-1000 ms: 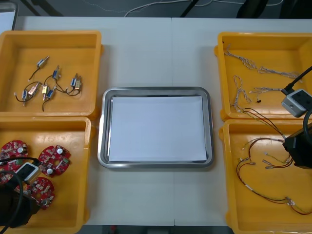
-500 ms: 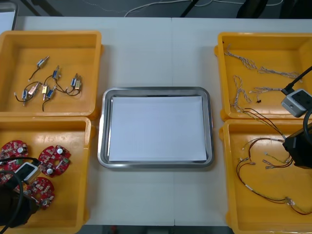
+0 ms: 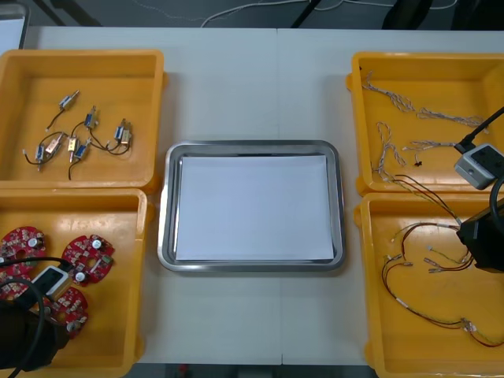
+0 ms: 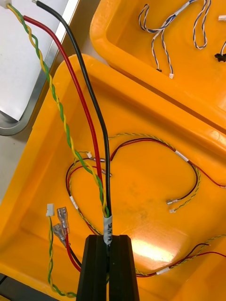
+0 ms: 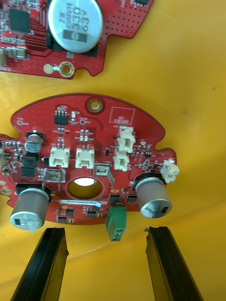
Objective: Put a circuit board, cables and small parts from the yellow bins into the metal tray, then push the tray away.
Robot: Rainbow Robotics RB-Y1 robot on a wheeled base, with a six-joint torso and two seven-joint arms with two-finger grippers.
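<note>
Board grab incoming, probably: left tool [image 5: 106, 230] sits spread wide just short of a circuit board [image 5: 89, 141], right tool [image 4: 108, 242] pinches cables [image 4: 106, 155] to lift them.

Red boards [image 3: 88, 258] flat in near-left bin [image 3: 118, 315]; red/blk cables [image 4: 107, 160] pinched.

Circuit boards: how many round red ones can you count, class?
4, all in the near left yellow bin: one far left, one right of it, one nearer, one partly under the left arm, which may hide more. Left claw open over them; right claw grips a cable bundle.
</note>
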